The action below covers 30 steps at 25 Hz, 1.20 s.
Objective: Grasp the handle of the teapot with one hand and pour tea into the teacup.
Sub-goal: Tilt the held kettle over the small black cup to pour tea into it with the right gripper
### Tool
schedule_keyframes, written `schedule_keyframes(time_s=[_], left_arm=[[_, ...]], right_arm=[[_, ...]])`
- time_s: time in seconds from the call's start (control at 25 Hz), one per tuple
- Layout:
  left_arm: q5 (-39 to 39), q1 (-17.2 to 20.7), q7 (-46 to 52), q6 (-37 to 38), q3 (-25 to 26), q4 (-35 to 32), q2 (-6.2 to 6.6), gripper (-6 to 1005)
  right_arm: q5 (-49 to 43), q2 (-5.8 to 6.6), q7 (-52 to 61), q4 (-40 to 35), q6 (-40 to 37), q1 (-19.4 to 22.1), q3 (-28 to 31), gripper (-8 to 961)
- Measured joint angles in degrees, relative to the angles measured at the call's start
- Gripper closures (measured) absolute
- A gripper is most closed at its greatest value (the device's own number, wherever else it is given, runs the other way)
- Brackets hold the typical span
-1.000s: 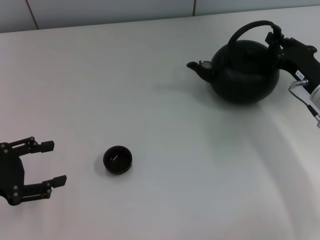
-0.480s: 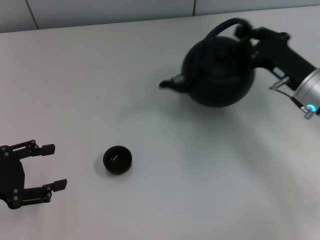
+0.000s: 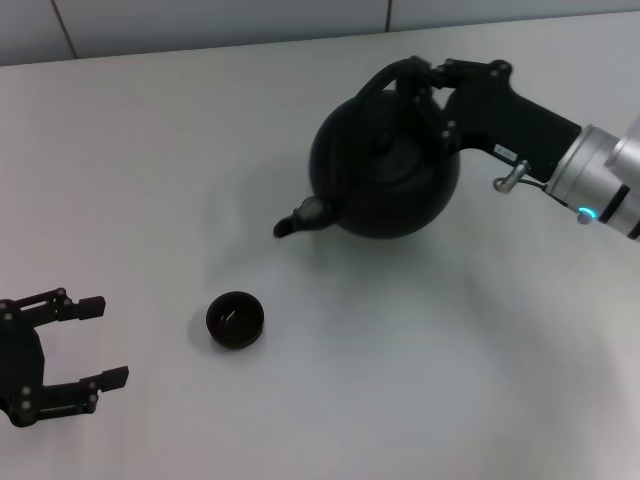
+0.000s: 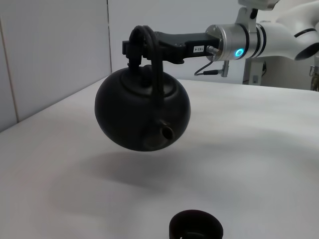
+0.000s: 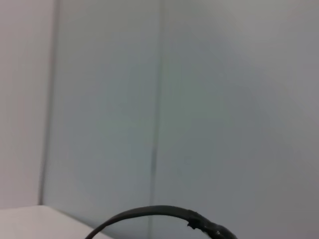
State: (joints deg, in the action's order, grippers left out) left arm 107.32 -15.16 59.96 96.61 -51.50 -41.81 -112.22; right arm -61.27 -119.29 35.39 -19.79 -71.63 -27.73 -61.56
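Observation:
The black teapot hangs in the air above the table, its spout pointing toward the teacup. My right gripper is shut on the handle at the pot's top. In the left wrist view the teapot floats well above its shadow, with the handle clamped by the right gripper. The small black teacup stands on the table, left of and nearer than the spout; its rim shows low in the left wrist view. My left gripper rests open at the near left, apart from the cup.
The white table spreads all around. A tiled wall runs along its far edge. In the right wrist view only a grey wall, a corner of the table and a thin arc of the handle show.
My right gripper has lifted the teapot off the table and carried it left and nearer, toward the teacup, the spout now dipping lower. The left gripper has barely moved.

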Motion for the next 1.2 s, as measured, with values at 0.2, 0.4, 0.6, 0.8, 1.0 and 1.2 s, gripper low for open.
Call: schedule_keyframes(time_s=[0.2, 0.4, 0.6, 0.8, 1.0, 1.2], left_arm=[[0.0, 0.3, -0.2, 0.1, 0.0, 0.1, 0.06, 208], [0.0, 0.6, -0.3, 0.1, 0.0, 0.1, 0.12, 208], [0.4, 0.7, -0.3, 0.1, 0.0, 0.1, 0.17, 208], [1.3, 0.7, 0.1, -0.1, 0.2, 0.0, 0.11, 208], [1.4, 0.7, 0.1, -0.1, 0.2, -0.2, -0.01, 208], [1.4, 0.7, -0.1, -0.1, 0.2, -0.2, -0.20, 208]], right_arm=[[0.0, -0.04, 0.0, -2.7, 0.0, 0.0, -4.8, 831], [0.0, -0.11, 0.0, -4.7, 0.1, -0.2, -8.1, 831], [0.0, -0.14, 0.0, -6.3, 0.4, -0.3, -9.2, 830], [0.0, -0.17, -1.1, -6.8, 0.3, -0.3, -9.4, 831], [0.0, -0.25, -2.8, -7.3, 0.6, -0.5, -10.1, 831], [0.1, -0.25, -4.0, -7.4, 0.7, -0.8, -10.3, 832]])
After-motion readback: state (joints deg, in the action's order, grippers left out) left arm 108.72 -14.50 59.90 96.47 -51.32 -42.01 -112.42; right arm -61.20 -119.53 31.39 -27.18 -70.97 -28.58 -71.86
